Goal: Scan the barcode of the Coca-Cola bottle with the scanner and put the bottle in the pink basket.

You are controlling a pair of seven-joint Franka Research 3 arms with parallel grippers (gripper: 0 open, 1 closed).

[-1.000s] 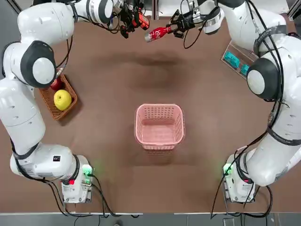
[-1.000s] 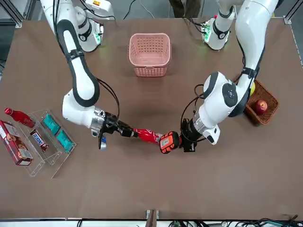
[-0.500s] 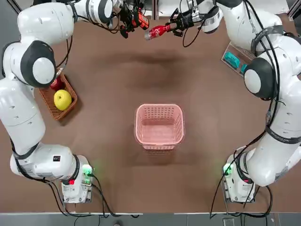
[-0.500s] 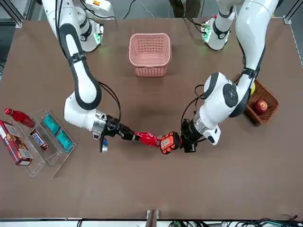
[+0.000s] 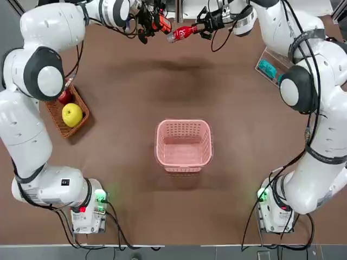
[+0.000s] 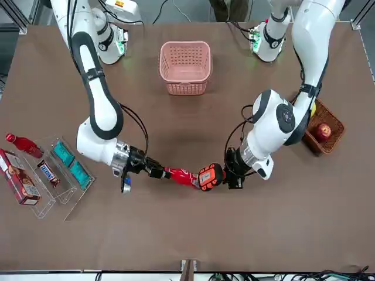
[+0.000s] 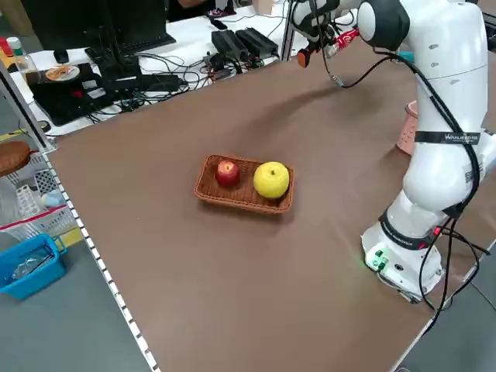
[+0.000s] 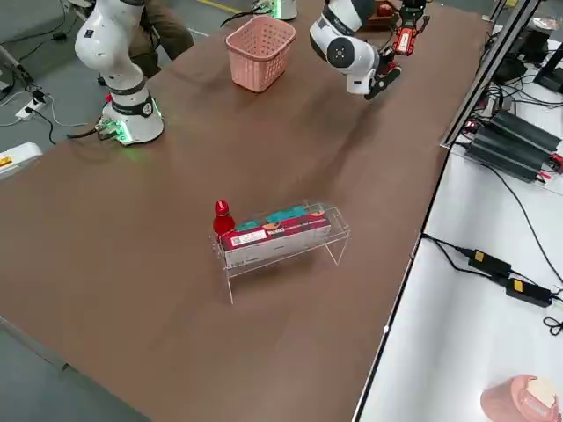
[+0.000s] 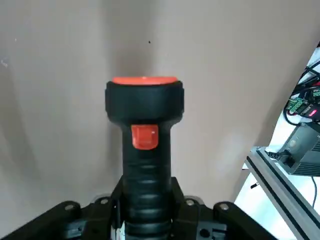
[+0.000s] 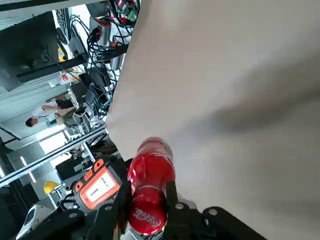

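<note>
Fingers of your right gripper [image 6: 153, 170] pinch the Coca-Cola bottle [image 6: 180, 175]; left gripper [image 6: 229, 174] clamps the scanner [image 6: 209, 176]; bottle's likely light, slick; keep holding its body.

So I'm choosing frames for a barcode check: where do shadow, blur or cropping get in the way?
Top view: the Coca-Cola bottle and scanner sit near the picture's upper edge, with a soft shadow on the table below them. Right wrist view: the bottle fills the foreground, label text partly readable, no barcode visible. Left wrist view: the scanner is sharp but seen from behind.
</note>
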